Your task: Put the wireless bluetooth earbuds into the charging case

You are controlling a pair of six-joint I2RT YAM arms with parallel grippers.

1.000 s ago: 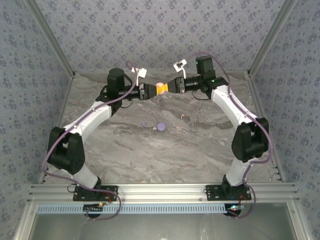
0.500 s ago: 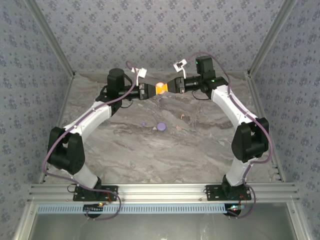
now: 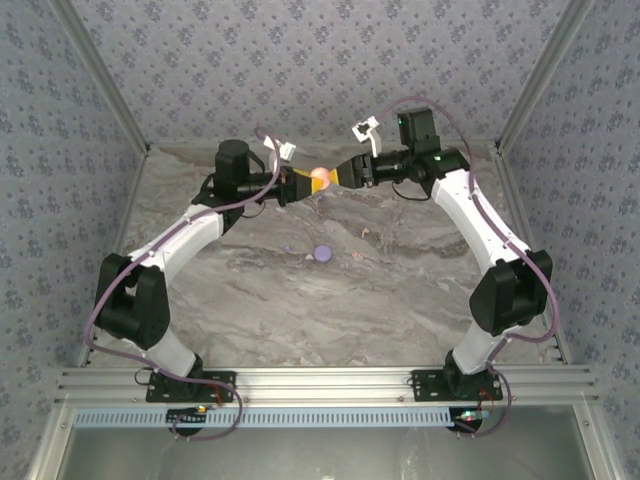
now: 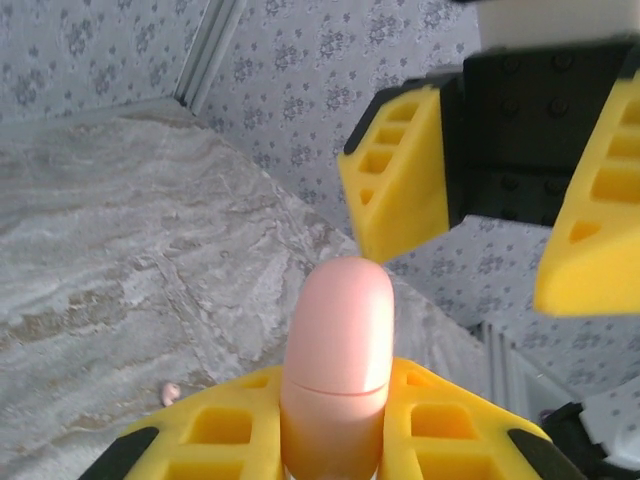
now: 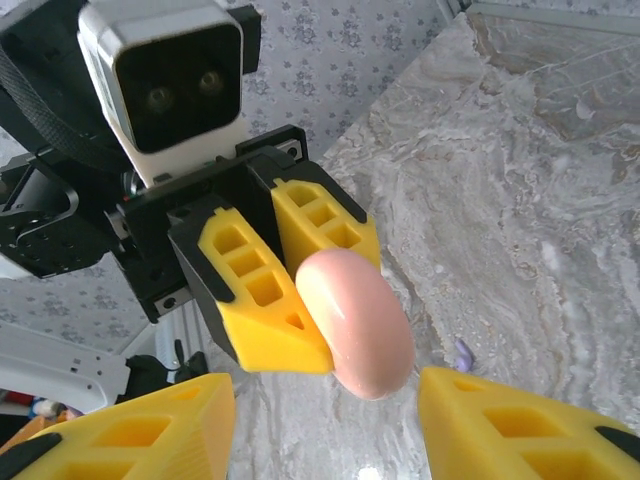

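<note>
Grey-veined marble table (image 3: 400, 300), floral wallpaper on the walls behind. At the table's 12 o'clock edge, seen from above, the two arms meet tip to tip in the air. The left gripper (image 4: 335, 405) is clamped on the charging case (image 4: 340, 330), a salmon-pink rounded shell with a fine seam across it, its free end poking out past the yellow fingers. The right gripper (image 4: 480, 268) faces it with jaws spread (neither pad touches the shell). Well below them, near the table's middle, lies a lilac disc (image 3: 322, 252). The wireless bluetooth earbuds (image 3: 366, 232) are tiny bits scattered on the marble around it: one at the disc's 9 o'clock, one at 3 o'clock, one at 1 o'clock.
</note>
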